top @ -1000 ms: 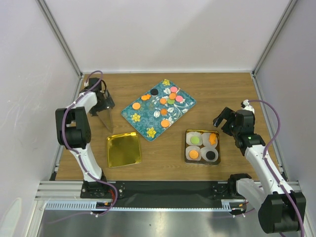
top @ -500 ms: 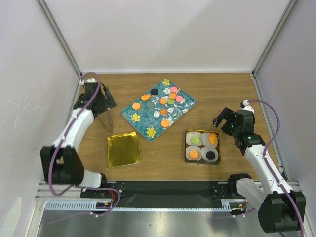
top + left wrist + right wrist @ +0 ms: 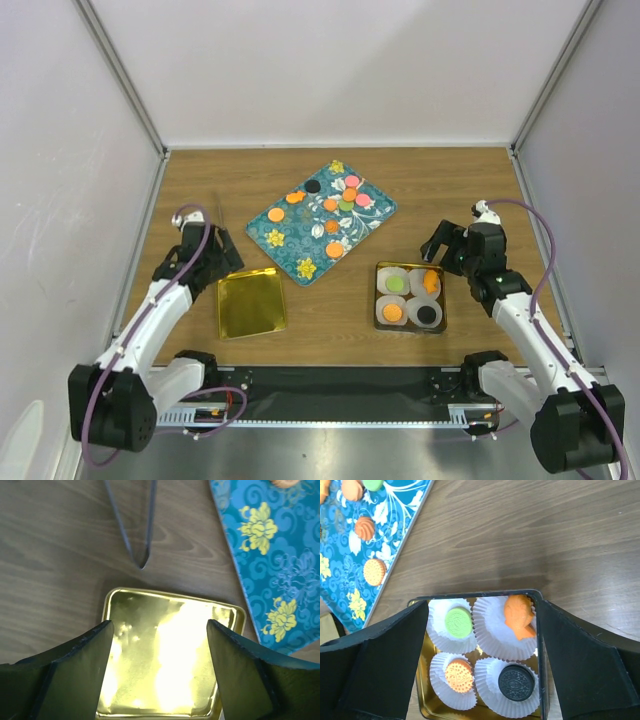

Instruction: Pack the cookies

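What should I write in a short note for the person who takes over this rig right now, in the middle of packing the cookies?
Left gripper: open, holding nothing, above the empty gold tray. The tongs lie on the table beyond it.
Right gripper: open, holding nothing, above the tin.
Done: four cookies are in the tin, one in each paper cup.
Left: about ten more are on the floral tray. The tin shows no free cup, so closing it is probably next.
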You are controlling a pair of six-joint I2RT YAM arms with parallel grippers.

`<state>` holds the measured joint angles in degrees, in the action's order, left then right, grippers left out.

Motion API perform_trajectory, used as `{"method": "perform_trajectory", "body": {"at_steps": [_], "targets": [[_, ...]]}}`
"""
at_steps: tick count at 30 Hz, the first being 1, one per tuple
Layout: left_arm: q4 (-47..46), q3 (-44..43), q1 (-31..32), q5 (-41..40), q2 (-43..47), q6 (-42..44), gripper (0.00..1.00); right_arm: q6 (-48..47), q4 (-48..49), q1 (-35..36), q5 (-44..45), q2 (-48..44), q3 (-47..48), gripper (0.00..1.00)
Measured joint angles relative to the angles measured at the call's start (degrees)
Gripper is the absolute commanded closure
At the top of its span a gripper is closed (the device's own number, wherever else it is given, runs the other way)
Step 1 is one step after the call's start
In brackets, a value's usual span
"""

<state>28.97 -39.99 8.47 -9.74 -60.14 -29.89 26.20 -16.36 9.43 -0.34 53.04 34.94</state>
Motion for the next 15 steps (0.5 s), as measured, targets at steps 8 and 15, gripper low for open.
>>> {"method": "perform_trajectory", "body": {"at_steps": [8,15], "targets": [[1.7,8.5,0.0,-4.8,6.7,-6.5,0.28,-1.0,-0.1,2.7,1.2,0.3,0.7,0.03],[1.2,12.2,0.0,-9.6,5.6,-10.7,0.35,-1.8,-0.3,5.7,2.1,2.8,2.1,0.04]]}}
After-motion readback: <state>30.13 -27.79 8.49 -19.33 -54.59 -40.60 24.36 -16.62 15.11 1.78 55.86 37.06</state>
